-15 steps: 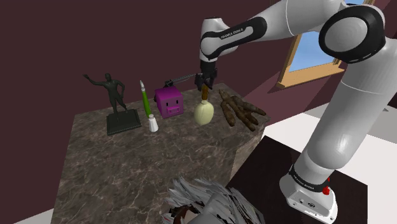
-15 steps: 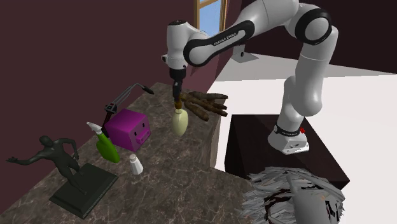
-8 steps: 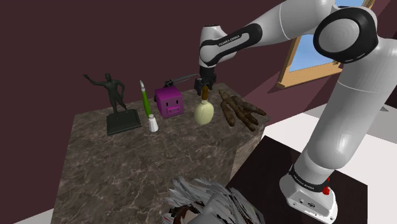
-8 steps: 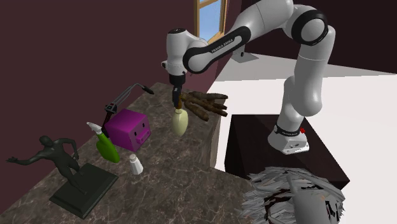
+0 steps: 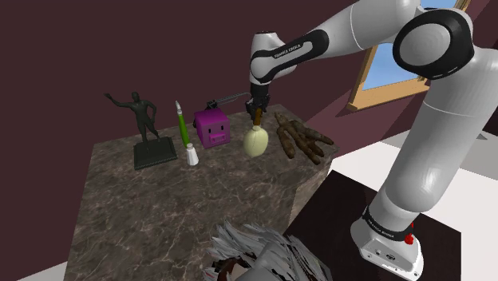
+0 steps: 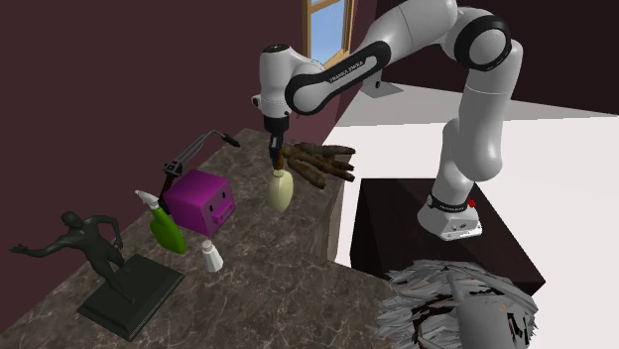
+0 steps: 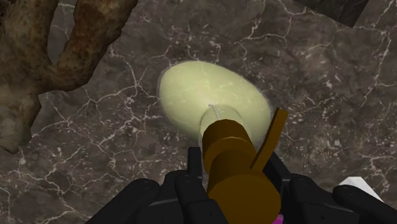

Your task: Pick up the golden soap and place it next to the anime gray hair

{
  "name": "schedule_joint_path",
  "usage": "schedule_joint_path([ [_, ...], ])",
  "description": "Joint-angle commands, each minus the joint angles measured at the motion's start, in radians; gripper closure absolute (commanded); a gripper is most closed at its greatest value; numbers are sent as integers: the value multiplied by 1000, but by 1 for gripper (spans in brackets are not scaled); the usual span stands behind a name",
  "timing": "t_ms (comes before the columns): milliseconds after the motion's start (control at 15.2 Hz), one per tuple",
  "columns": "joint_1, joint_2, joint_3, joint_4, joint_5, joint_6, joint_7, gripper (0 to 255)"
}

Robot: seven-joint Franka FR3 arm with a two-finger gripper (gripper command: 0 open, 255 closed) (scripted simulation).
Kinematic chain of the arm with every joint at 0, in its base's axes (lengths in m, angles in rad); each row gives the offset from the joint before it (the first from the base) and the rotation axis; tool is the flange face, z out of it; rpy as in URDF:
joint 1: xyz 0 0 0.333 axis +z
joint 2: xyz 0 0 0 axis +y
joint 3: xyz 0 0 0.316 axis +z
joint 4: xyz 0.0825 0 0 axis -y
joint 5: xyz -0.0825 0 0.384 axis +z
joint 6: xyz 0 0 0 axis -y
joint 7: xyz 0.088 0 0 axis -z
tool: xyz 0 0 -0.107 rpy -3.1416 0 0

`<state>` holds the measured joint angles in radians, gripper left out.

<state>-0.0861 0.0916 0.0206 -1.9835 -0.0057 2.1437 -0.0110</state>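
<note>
Black gripper [image 7: 236, 184] squeezes brown pump top [image 7: 232, 153] of pale yellow soap bottle [image 7: 207, 95], fingers [image 7: 188, 192] tight on both sides. Gripper sits bit lower than second ago; bottle has not moved, bottom on dark marble table [image 5: 160, 207]. Grab looks done, lift comes next. Spiky gray hair [image 5: 257, 254] lies well apart, at shoulder view's bottom edge. Bottle's inside hidden; same for green spray bottle [image 5: 182, 124].
</note>
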Motion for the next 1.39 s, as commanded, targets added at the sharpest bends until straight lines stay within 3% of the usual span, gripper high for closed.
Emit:
schedule_joint_path([
  [0,0,0,0,0,0,0,0,255],
  [396,0,0,0,0,0,0,0,255],
  [1320,0,-46,0,134,2,-180,-1,255],
])
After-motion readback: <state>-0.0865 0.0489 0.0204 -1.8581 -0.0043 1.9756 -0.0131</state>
